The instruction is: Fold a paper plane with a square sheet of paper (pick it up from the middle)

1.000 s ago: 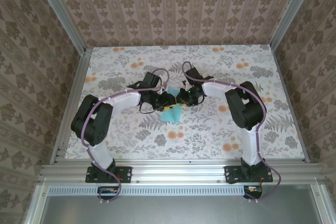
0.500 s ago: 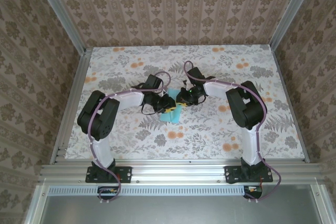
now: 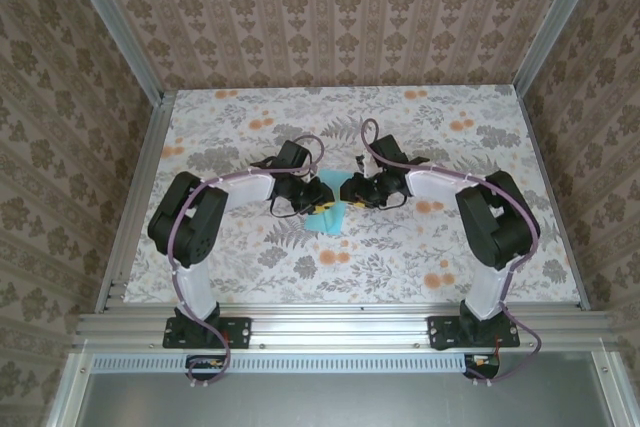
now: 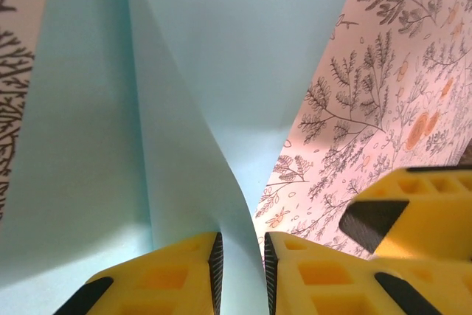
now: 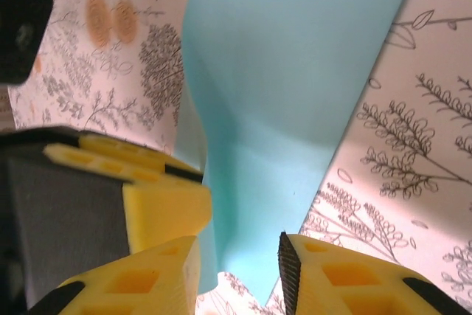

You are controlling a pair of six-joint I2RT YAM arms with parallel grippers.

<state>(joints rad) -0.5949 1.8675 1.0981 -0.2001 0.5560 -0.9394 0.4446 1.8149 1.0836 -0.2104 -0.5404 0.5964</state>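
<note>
The floral-printed table (image 3: pixel 480 247) spans the floor of a cell whose walls (image 3: pixel 330 17) carry striped, patterned paper. The left arm (image 3: pixel 190 232) and the right arm (image 3: pixel 495 232) both bend inward from their bases, and their wrists meet near the middle of the tabletop.

Between the wrists sits the turquoise paper (image 3: pixel 327 217), no longer flat. It stands up off the table, with one flap raised toward the far side and another part angled down toward the near side. In the left wrist view the paper (image 4: pixel 221 71) shows a sharp lengthwise crease running up and away from the fingers, with broad panels on either side. In the right wrist view the paper (image 5: pixel 295 71) bends softly and hangs over the print.

The left gripper (image 4: pixel 240 267) grasps the paper, its two yellow fingers (image 4: pixel 177 274) pressed close with the creased edge caught in the narrow slot between them. The right gripper (image 5: pixel 240 278) is released. Its jaws stand apart, the paper's lower edge lies beyond the empty gap, and it pinches nothing. The two grippers sit just beside each other, so one finger (image 4: pixel 420 219) of the right one appears in the left wrist view.
</note>
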